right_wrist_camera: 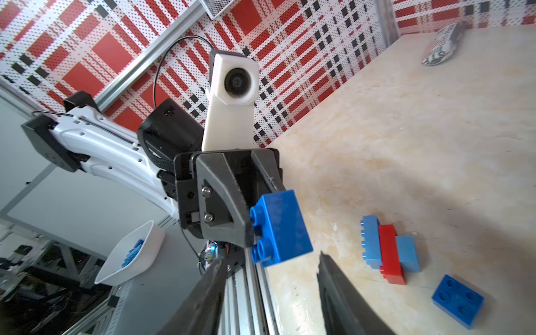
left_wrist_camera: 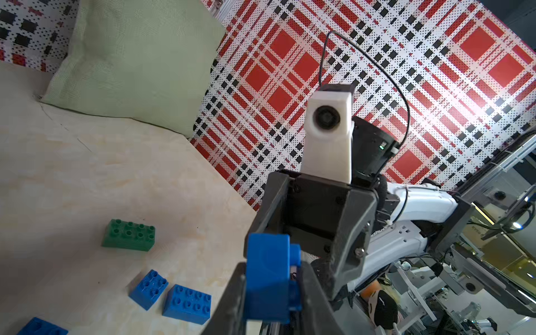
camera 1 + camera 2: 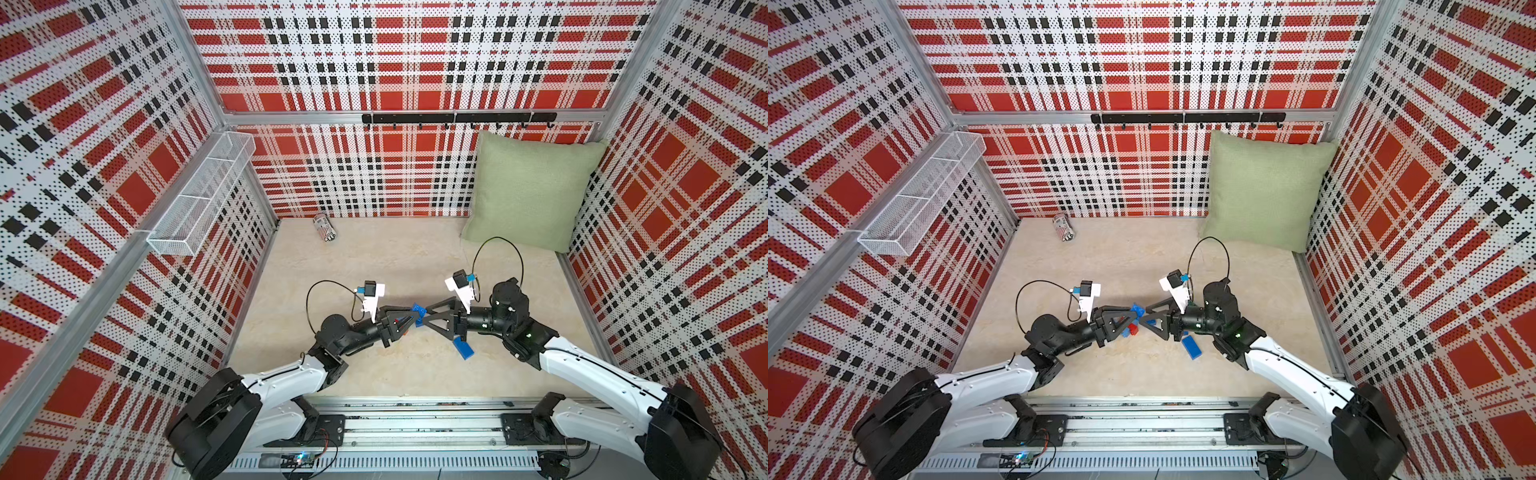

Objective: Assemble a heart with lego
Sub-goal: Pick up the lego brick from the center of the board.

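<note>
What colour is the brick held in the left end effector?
Blue. The brick shows best in the right wrist view.

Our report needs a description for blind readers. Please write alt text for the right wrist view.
The left gripper holds a blue brick off the table, close to the open right gripper. On the table lie a joined cluster of blue and red bricks and one loose square blue brick.

Red, black and white plaid walls (image 3: pixel 374 62) enclose a beige marbled tabletop (image 3: pixel 374 257). A green pillow (image 3: pixel 532 187) leans far right, and a wire basket (image 3: pixel 199 195) hangs left.
</note>
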You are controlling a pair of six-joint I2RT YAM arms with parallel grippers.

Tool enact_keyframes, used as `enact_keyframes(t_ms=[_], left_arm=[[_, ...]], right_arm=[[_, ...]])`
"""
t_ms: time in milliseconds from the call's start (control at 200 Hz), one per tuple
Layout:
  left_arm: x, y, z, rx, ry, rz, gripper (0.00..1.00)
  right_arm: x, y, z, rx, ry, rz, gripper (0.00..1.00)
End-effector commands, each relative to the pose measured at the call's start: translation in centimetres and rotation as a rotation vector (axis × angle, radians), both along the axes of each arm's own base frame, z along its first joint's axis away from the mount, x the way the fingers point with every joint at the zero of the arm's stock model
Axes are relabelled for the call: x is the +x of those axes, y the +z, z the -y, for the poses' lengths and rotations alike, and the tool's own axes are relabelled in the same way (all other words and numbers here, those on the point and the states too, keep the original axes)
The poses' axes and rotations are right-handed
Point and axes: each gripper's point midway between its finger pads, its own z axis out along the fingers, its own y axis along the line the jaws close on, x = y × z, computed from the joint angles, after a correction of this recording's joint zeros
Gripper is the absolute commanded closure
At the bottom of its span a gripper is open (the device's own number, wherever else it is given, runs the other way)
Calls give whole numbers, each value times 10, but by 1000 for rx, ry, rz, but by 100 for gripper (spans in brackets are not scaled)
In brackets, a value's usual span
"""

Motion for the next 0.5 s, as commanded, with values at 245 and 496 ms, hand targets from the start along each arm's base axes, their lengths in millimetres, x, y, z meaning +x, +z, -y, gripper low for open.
enact_keyframes(t_ms=[245,496], left_arm=[[-23,26,2,-78,-91,82,90],[-25,31,4,-97,-108,84,87]], right_arm=[[-7,25,-4,108,70,-10,56],[-9,33,-5,134,91,-8,74]])
